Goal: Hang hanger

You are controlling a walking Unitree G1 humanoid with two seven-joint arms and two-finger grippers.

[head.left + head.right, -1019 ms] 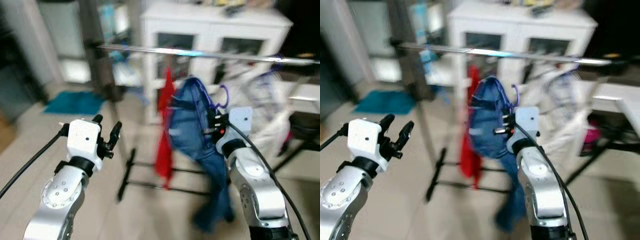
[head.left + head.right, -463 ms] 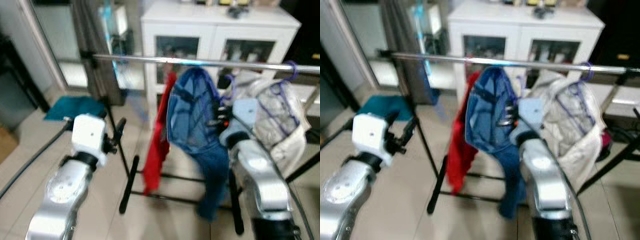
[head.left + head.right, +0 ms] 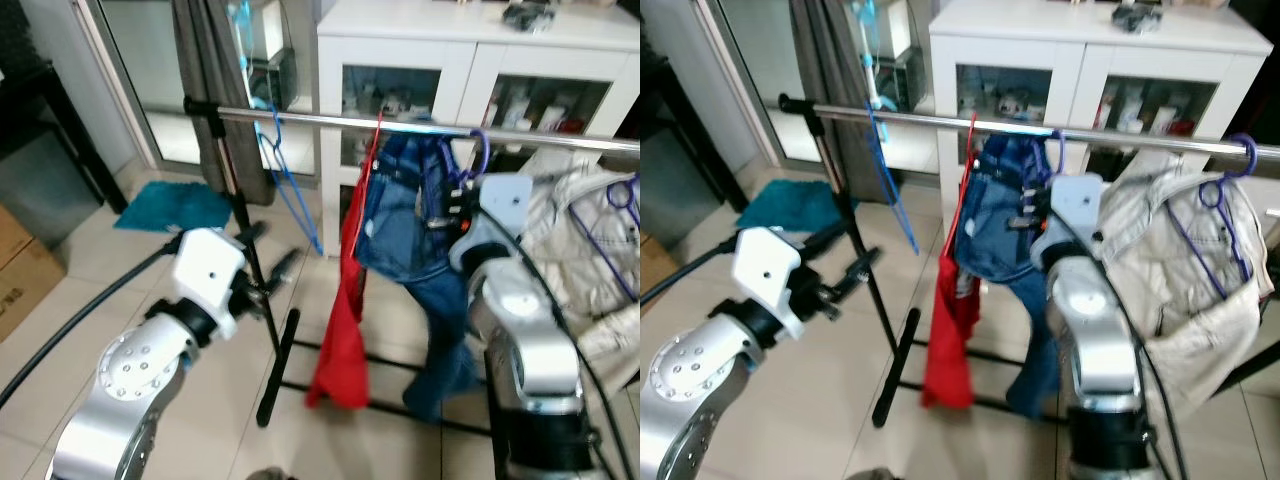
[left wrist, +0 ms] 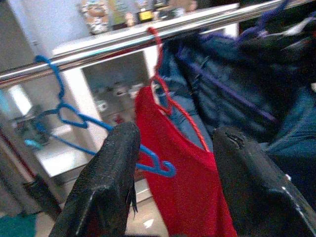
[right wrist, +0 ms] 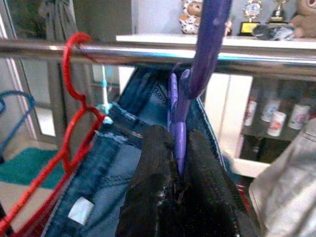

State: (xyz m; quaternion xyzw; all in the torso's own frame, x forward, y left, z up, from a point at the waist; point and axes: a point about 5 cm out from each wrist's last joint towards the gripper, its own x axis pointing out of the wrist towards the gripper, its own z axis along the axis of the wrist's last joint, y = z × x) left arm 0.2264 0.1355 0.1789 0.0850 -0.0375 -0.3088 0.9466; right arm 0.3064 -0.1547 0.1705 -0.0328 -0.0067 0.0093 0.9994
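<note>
- While the left gripper [image 3: 272, 276] is held low before the rack with jaws released, nothing is grasped by it.
- The purple plastic hanger [image 5: 178, 129] carrying blue jeans [image 3: 405, 215] is clenched by the right gripper [image 5: 177, 163], its hook at the silver metal rail [image 3: 330, 119].
- A red garment [image 3: 343, 320] is hung just beside.

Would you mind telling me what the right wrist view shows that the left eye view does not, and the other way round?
Right wrist alone: the right gripper shut on the purple hanger, plus trophies on the cabinet top. Left eye alone: the left gripper, open. Both: the rail, the red hanger and the blue jeans.
</note>
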